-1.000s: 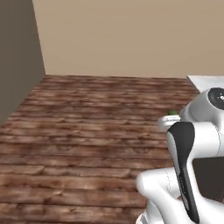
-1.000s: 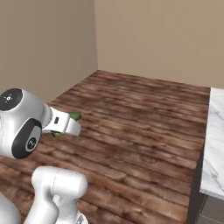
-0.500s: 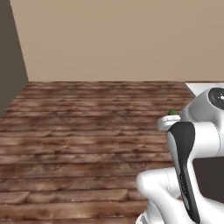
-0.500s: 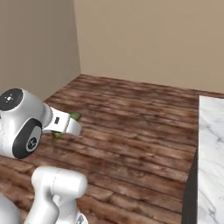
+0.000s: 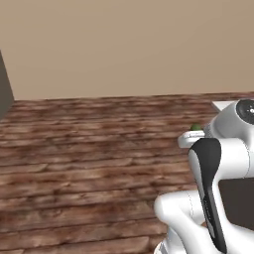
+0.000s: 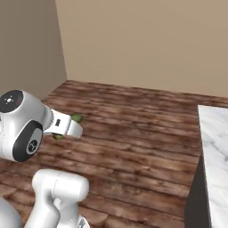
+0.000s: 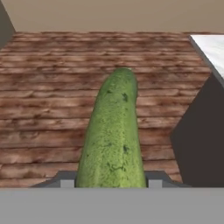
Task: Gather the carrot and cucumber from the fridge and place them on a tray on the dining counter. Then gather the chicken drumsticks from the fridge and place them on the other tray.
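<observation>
Wood-plank floor (image 5: 74, 149) and bare beige wall (image 6: 147, 40) ahead; marble dining counter (image 6: 216, 147) off to the right of the right base view.

Cucumber (image 7: 113, 135) clamped in gripper (image 7: 109, 183), jaws partway closed against its sides, long axis running straight out from the claw and forward over the floor. Green tip poking past the wrist in the left base view (image 5: 196, 127) and the right base view (image 6: 76, 118). Carried mid-transit, well clear of the floor. White counter corner (image 7: 210, 46) up and to the right in the hand view, dark side panel below it; trays not seen yet. Likely needs a swing rightward toward the counter before any set-down. Carrot's whereabouts unknown from here.
</observation>
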### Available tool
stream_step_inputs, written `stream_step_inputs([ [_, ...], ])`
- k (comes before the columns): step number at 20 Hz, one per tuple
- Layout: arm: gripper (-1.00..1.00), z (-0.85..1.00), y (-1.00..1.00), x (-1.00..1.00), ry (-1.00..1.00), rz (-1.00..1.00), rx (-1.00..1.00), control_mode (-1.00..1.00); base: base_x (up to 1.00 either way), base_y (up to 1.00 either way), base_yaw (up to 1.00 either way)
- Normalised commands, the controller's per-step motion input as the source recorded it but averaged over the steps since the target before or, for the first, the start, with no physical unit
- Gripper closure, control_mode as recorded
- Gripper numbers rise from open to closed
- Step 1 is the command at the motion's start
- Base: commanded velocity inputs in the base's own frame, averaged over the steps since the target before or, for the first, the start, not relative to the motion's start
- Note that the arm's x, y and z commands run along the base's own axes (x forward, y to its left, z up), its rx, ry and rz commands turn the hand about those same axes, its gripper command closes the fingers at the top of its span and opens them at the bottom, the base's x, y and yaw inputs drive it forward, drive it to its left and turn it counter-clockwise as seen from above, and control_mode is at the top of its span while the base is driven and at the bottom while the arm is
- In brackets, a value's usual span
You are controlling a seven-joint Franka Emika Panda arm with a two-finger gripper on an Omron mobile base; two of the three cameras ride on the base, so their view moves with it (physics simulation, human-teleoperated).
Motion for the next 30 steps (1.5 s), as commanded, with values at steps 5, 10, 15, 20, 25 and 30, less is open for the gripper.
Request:
stream_step_inputs([
  [5, 1.00, 0.00, 0.00, 0.00, 0.00, 0.00, 0.00, 1.00, 0.72, 0.41, -0.25],
  [10, 1.00, 0.00, 0.00, 0.00, 0.00, 0.00, 0.00, 1.00, 0.69, 0.42, -0.27],
  [15, 1.00, 0.00, 0.00, 0.00, 0.00, 0.00, 0.00, 1.00, 0.73, 0.44, -0.29],
  [20, 1.00, 0.00, 0.00, 0.00, 0.00, 0.00, 0.00, 1.00, 0.73, 0.41, -0.31],
  [25, 1.00, 0.00, 0.00, 0.00, 0.00, 0.00, 0.00, 1.00, 0.72, 0.37, -0.32],
  [30, 1.00, 0.00, 0.00, 0.00, 0.00, 0.00, 0.00, 1.00, 0.71, 0.32, -0.33],
])
